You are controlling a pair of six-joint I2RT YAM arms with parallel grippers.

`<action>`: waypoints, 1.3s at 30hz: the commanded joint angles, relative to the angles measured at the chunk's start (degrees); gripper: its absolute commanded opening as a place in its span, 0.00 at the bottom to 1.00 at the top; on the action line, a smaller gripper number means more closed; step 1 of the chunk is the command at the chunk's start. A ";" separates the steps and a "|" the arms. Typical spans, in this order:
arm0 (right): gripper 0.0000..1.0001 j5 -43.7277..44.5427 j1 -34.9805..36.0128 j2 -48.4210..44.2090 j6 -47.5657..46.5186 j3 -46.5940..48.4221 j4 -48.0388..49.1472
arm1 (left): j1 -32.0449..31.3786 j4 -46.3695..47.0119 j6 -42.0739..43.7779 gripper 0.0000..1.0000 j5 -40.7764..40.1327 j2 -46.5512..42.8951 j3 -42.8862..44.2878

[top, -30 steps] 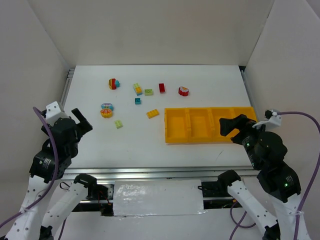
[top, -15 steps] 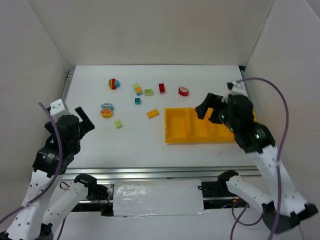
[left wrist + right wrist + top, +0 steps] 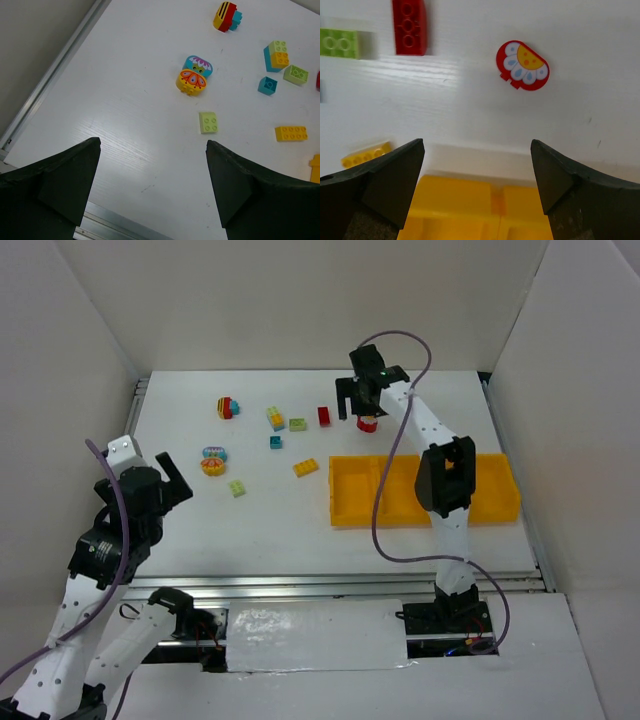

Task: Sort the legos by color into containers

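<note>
I found the right gripper (image 3: 476, 150) open and empty, a red rounded brick (image 3: 522, 65) ahead of its jaws. The left gripper (image 3: 152, 150) stood likewise open, a green brick (image 3: 208, 122) ahead.

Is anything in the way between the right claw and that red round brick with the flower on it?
No, nothing visible. The right gripper is open, and only bare white table lies between it and the red round brick.
</note>
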 commanded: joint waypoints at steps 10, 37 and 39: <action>0.97 -11.73 -7.04 13.60 -18.30 14.18 -0.51 | 0.18 4.98 3.68 1.00 5.88 1.82 -0.24; 0.88 -16.41 -7.83 25.65 -32.12 20.69 -0.86 | 1.15 6.30 5.61 1.00 11.24 5.16 -0.51; 0.81 -16.57 -7.57 25.39 -32.74 20.51 -0.51 | 1.32 6.39 5.70 0.99 11.42 5.59 -0.51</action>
